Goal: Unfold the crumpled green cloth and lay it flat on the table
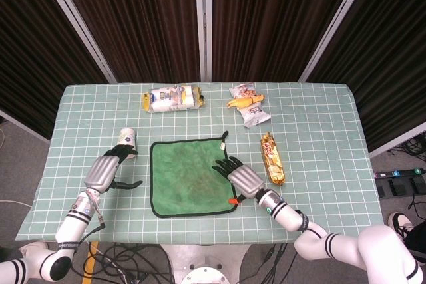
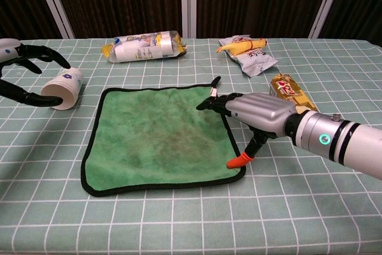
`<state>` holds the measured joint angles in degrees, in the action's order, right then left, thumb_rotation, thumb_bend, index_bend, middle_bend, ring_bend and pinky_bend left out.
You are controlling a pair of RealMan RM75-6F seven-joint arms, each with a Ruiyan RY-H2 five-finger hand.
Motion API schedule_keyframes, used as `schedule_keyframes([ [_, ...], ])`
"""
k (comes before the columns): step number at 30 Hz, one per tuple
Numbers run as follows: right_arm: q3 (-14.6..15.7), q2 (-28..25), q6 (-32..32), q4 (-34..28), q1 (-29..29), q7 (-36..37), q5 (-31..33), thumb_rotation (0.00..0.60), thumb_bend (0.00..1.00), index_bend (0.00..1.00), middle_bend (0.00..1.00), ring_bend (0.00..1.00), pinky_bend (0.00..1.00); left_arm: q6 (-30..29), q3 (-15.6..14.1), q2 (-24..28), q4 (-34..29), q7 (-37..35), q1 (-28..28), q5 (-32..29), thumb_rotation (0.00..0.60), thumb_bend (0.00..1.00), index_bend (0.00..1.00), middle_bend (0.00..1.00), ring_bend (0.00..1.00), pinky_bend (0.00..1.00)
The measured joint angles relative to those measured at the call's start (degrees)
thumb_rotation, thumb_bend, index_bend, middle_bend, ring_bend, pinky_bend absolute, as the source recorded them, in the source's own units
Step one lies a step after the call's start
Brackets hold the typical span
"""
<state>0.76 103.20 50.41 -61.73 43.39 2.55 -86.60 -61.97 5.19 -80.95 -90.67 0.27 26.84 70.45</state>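
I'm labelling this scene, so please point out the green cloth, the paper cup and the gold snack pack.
green cloth [image 1: 190,177], head view, bare middle of the fabric.
paper cup [image 2: 64,87], chest view, its side wall.
gold snack pack [image 1: 271,158], head view, middle of the wrapper.
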Motion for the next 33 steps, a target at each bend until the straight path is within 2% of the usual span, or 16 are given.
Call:
schedule_keyframes([
  [5,1.41,0.08,0.96,0.49,-1.22,-0.97,-0.97,0.484,0.00,0.00,0.00,0.00,0.00,0.31,0.39,-0.21,0.15,-0.04,0.14,-0.07,0.403,0.05,0.22,0.17,0.10,0.18],
  [11,-0.35,-1.99,6.21,-1.65,-1.71,0.51,-2.20,0.491,0.00,0.00,0.00,0.00,0.00,-1.11,0.92,0.24,0.05,-0.04,-0.44,-0.02,0.421,0.05,0.22,0.17,0.10,0.18],
  [14,-1.70,-5.97,9.56,-5.11,-2.34,0.59,-2.46,0.498,0.00,0.00,0.01,0.00,0.00,-2.30,1.38,0.52,0.36,0.00,-1.04,-0.38,0.464,0.05,0.22,0.17,0.10,0.18],
  [16,-2.24,-8.81,10.79,-7.36,-3.01,0.21,-2.35,0.519,0.00,0.00,0.02,0.00,0.00,-3.21,1.68,0.72,0.66,0.18,-1.47,-0.67,0.553,0.05,0.22,0.17,0.10,0.18],
  [18,-2.66,-12.56,12.29,-10.27,-4.21,-0.65,-1.89,0.568,0.01,0.01,0.04,0.00,0.00,-4.53,1.98,1.03,1.08,0.73,-2.09,-1.05,0.600,0.07,0.22,0.17,0.10,0.18],
  [23,-2.93,-21.76,16.47,-17.56,-9.31,-4.06,1.03,0.600,0.09,0.00,0.05,0.00,0.00,-8.81,2.29,1.80,2.32,3.05,-4.47,-1.97,0.600,0.12,0.22,0.17,0.10,0.18],
  [29,-1.95,-31.79,23.59,-24.67,-18.38,-6.60,5.27,0.600,0.10,0.00,0.00,0.00,0.00,-14.22,1.61,3.52,2.71,4.97,-8.45,-2.09,0.600,0.12,0.22,0.17,0.10,0.18],
  [33,-0.78,-35.28,28.33,-26.92,-23.37,-6.09,5.88,0.600,0.10,0.00,0.00,0.00,0.00,-18.01,0.32,4.64,2.06,5.76,-11.33,-0.56,0.600,0.12,0.22,0.17,0.10,0.18],
])
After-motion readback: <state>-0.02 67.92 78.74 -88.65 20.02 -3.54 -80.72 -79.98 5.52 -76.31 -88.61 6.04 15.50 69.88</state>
